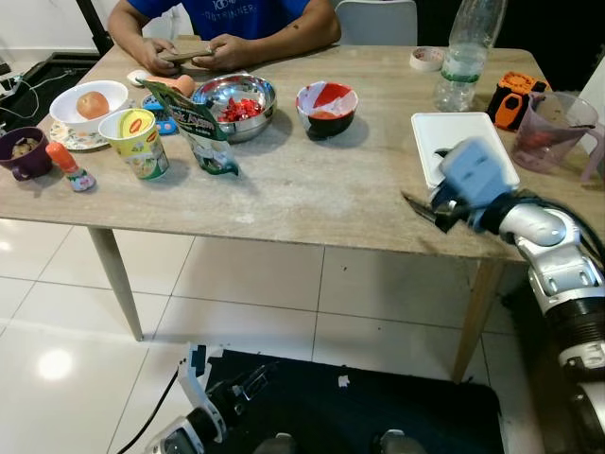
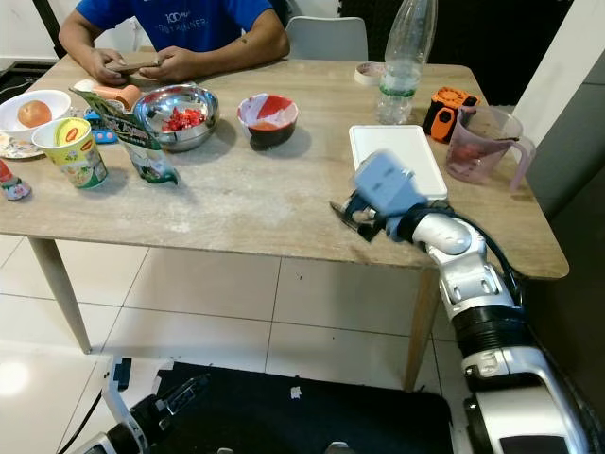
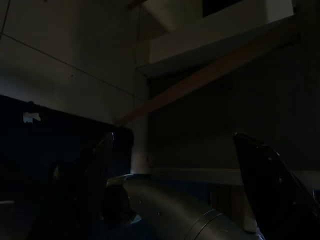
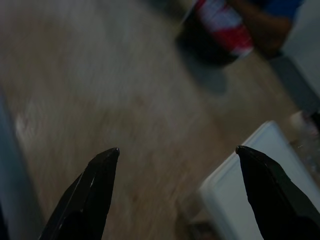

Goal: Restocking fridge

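Note:
My right gripper [image 4: 177, 148] hovers open and empty over the wooden table [image 1: 284, 194], near its front edge. It sits just left of a white tray [image 1: 461, 147], its fingertips [image 1: 416, 203] pointing left. Beyond it along the fingers stands a red-and-white bowl [image 4: 222, 25]. Further left are a steel bowl of red pieces [image 1: 236, 102], a green snack bag [image 1: 198, 128], a yellow noodle cup [image 1: 137, 142] and a white bowl holding a fruit [image 1: 90, 102]. My left gripper [image 3: 174, 134] hangs low beside my body, with its fingers apart in a dark view.
A person in a blue shirt [image 1: 227, 14] sits at the far side with both hands on the table. A clear bottle [image 1: 466, 57], an orange-black tool [image 1: 515, 99] and a pink jug [image 1: 558, 132] stand at back right. A purple cup [image 1: 24, 151] is at far left. A dark mat [image 1: 359, 407] covers part of the floor.

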Available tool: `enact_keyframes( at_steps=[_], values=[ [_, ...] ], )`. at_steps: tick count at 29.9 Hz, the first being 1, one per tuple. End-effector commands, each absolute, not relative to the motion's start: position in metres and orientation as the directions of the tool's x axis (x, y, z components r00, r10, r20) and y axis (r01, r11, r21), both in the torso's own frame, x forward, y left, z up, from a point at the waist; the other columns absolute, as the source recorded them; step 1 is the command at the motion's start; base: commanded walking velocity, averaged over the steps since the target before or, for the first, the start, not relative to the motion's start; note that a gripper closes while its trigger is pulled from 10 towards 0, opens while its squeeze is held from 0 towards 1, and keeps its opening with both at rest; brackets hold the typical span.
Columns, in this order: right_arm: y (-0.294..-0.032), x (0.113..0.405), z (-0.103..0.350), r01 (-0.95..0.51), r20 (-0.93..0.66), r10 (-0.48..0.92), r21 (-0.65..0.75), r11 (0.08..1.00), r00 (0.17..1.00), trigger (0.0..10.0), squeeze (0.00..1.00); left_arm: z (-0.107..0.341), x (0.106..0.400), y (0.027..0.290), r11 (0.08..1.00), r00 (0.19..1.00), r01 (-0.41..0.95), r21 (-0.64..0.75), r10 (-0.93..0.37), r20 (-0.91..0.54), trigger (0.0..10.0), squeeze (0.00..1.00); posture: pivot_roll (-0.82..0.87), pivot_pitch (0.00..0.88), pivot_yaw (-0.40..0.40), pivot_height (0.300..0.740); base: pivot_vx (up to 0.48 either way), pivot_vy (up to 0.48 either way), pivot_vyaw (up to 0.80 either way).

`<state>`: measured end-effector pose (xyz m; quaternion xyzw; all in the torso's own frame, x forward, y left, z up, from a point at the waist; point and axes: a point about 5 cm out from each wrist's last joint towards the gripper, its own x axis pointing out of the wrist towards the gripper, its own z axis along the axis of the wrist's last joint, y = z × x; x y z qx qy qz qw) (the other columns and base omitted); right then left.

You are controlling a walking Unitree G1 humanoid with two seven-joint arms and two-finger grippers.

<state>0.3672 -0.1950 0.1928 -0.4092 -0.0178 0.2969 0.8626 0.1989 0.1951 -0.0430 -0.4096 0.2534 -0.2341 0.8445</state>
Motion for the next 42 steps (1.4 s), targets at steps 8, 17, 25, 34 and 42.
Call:
enact_keyframes(
  at_steps=[8,17,25,34,42],
  values=[
    [-0.207,0.380,0.187,-0.381,-0.242,0.356,-0.833,0.400,0.903,10.0,0.00,-0.047,0.192,0.194,0.549,0.764,0.161,-0.820,-0.596,-0.248,10.0,0.00,0.03,0.132,-0.006,0.740,0.000,0.000,0.00],
    [-0.205,0.386,0.186,-0.340,-0.217,0.323,-0.852,0.399,0.921,10.0,0.00,-0.047,0.191,0.194,0.547,0.768,0.163,-0.821,-0.593,-0.243,10.0,0.00,0.04,0.134,-0.009,0.740,0.000,0.000,0.00],
    [-0.203,0.388,0.169,-0.356,-0.250,0.281,-0.822,0.444,0.927,0.0,0.00,-0.046,0.193,0.194,0.546,0.770,0.172,-0.820,-0.593,-0.233,10.0,0.00,0.04,0.135,-0.011,0.740,0.000,0.000,0.00],
    [-0.203,0.389,0.165,-0.338,-0.241,0.258,-0.824,0.454,0.936,0.0,0.00,-0.045,0.195,0.193,0.543,0.771,0.182,-0.820,-0.596,-0.224,10.0,0.00,0.04,0.136,-0.013,0.740,0.000,0.000,0.00],
    [-0.202,0.390,0.166,-0.330,-0.229,0.264,-0.828,0.454,0.937,0.0,0.00,-0.043,0.197,0.193,0.541,0.772,0.195,-0.818,-0.600,-0.213,10.0,0.00,0.04,0.135,-0.012,0.740,0.000,0.000,0.00]
  ],
)
